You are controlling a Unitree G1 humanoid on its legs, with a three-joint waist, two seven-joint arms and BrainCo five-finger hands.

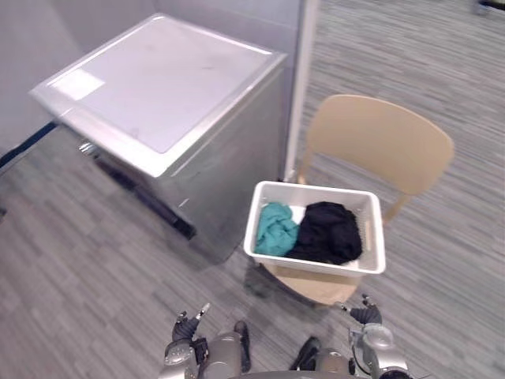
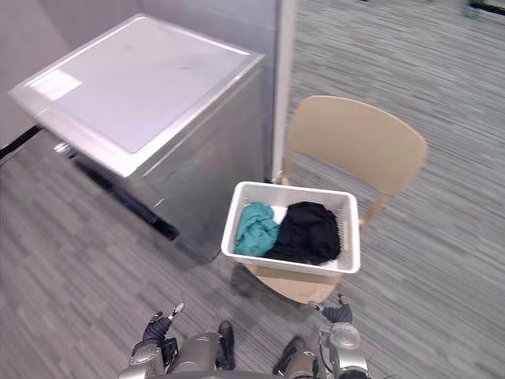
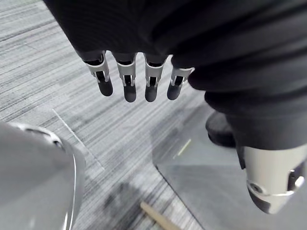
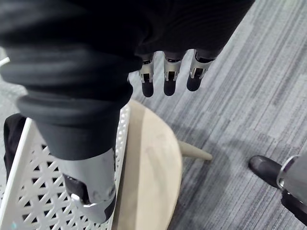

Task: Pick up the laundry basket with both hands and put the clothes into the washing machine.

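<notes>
left hand (image 3: 158, 33), fingers (image 3: 125, 82) straight, over carpet (image 3: 53, 91)

a pale wooden chair (image 1: 379, 142) stands on grey streaked floor (image 1: 71, 260) by a wall (image 1: 237, 14).

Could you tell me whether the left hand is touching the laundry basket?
Apart: the left eye view shows bare floor between the left hand and the laundry basket on the chair.

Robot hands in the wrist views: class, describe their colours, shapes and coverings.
The left robot hand and the right robot hand look alike. A dark ribbed cover wraps the back and wrist. A row of slim silver fingers ends in rounded dark tips. Each thumb is thicker, silver and set apart. The forearms are silver-grey.
</notes>
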